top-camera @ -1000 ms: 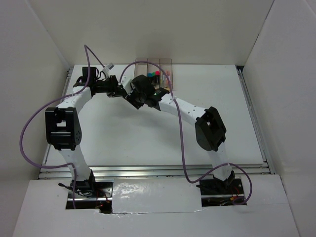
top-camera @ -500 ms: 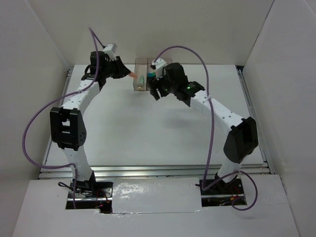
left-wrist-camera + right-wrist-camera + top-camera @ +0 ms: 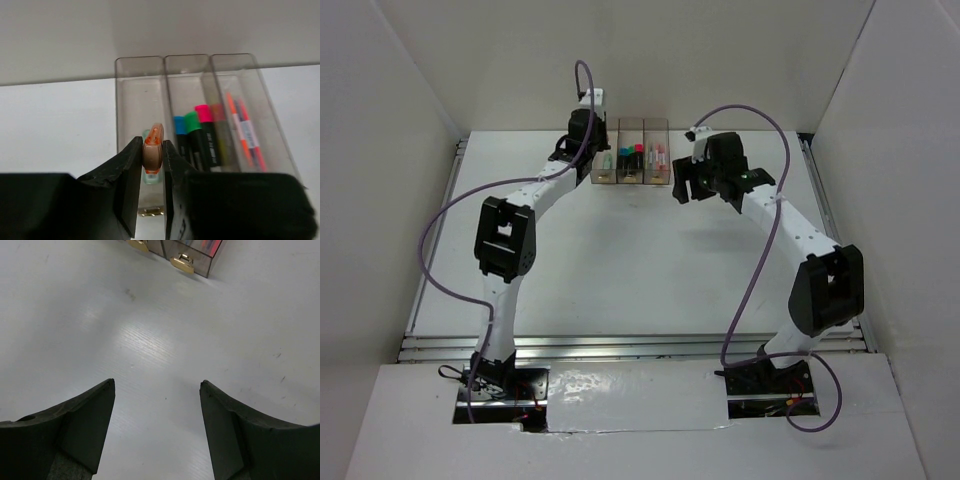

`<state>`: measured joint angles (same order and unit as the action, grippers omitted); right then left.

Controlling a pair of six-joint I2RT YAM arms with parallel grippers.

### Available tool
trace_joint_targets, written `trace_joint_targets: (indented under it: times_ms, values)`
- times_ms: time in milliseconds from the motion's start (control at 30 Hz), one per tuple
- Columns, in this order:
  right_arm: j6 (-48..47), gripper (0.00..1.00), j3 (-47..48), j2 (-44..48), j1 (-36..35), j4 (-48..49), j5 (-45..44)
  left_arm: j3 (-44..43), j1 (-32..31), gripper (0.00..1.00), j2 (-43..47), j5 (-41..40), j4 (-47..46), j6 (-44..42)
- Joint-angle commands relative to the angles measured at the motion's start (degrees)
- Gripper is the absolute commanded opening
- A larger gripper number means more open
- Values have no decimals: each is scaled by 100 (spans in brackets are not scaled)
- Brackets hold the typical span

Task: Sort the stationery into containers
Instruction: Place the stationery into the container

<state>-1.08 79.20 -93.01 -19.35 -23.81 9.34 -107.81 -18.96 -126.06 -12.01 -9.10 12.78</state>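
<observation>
Now our left end effector is clamped on an orange pen, over the left bin, where a green pen lies. Beside it the middle bin holds markers and the right bin holds more orange pens. We see the bins at the middle of the counter's far edge. Our right end effector gapes wide above the counter, near their right.

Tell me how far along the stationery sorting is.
Nearly done. Markers sit in the middle bin and orange-salmon pens in the right bin. The left gripper clamps an orange pen over the left bin; releasing it is what remains. The right gripper is open, and no loose stationery shows on the table.
</observation>
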Motion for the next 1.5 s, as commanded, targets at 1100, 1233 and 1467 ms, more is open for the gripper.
trace_joint_targets:
  times_ms: [1100, 1233, 1467]
  values:
    - [170, 78, -229, 1250, 1636, -888, -204, 810, 1492, 99, 2197, 1318, 3642, -784]
    - [-286, 100, -940, 1470, 2135, -1037, -284, 3302, 1772, 99, 3718, 1024, 3312, -1207]
    - [-542, 100, -1863, 1944, 2972, -1073, 32, 5190, 2212, 99, 5204, 1482, 3134, -1533]
